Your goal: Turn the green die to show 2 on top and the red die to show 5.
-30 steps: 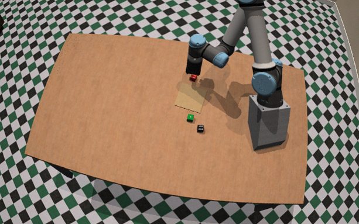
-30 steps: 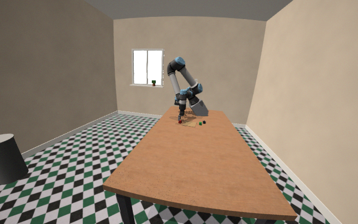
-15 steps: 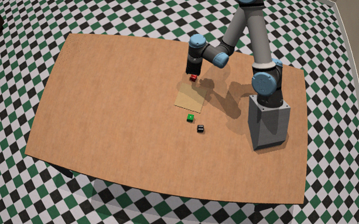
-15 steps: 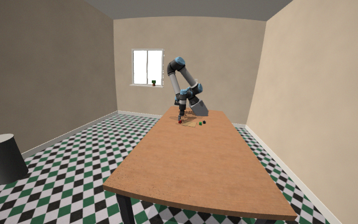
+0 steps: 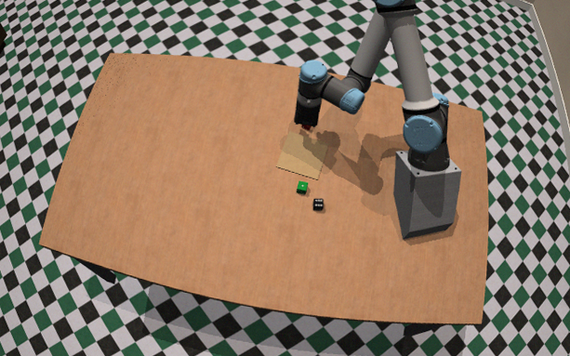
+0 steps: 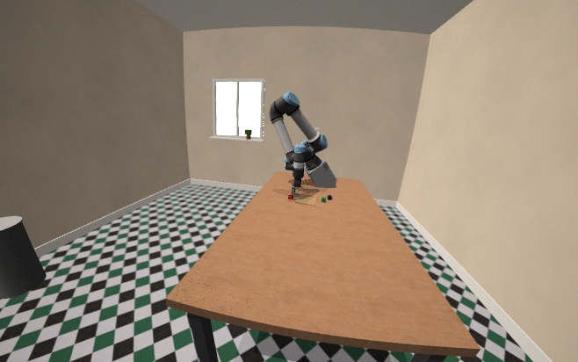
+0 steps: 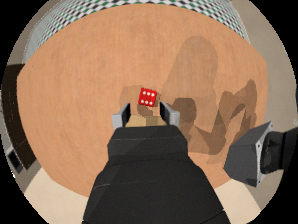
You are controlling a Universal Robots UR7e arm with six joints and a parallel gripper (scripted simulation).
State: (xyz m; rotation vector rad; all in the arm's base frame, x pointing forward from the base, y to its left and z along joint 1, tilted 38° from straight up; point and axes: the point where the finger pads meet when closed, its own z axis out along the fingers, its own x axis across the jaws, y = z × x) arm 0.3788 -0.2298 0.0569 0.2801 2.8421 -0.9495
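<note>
From the top, the mat (image 5: 301, 156) (image 6: 306, 200) (image 7: 145, 121) lies flat on the table (image 5: 189, 168) (image 6: 325, 246) (image 7: 85, 100) with no die seen on it. The green die (image 5: 302, 187) (image 6: 323, 199) sits just off one edge, a single pip up, so its turn to 2 is left to do. The black die (image 5: 318, 204) (image 6: 329, 198) stands near it, six up, and has to keep that face. The red die (image 5: 306, 127) (image 6: 290, 197) (image 7: 147, 97) is off the opposite edge, mostly hidden under the arm (image 5: 309, 104) (image 6: 298, 169) (image 7: 147, 170).

In the exterior view, the gripper (image 6: 293, 191) (image 7: 145, 108) points down close by the red die; whether they touch is too small to tell. All three dice rest on the table, none on another. Their faces can't be read here.

The wrist view shows the fingers wide open with nothing held. The red die lies ahead of them, six up, so its turn to 5 is also left.

By the look of it, the job is near its start: both turns and both placings on the mat remain. The red die seems the one being worked on.
</note>
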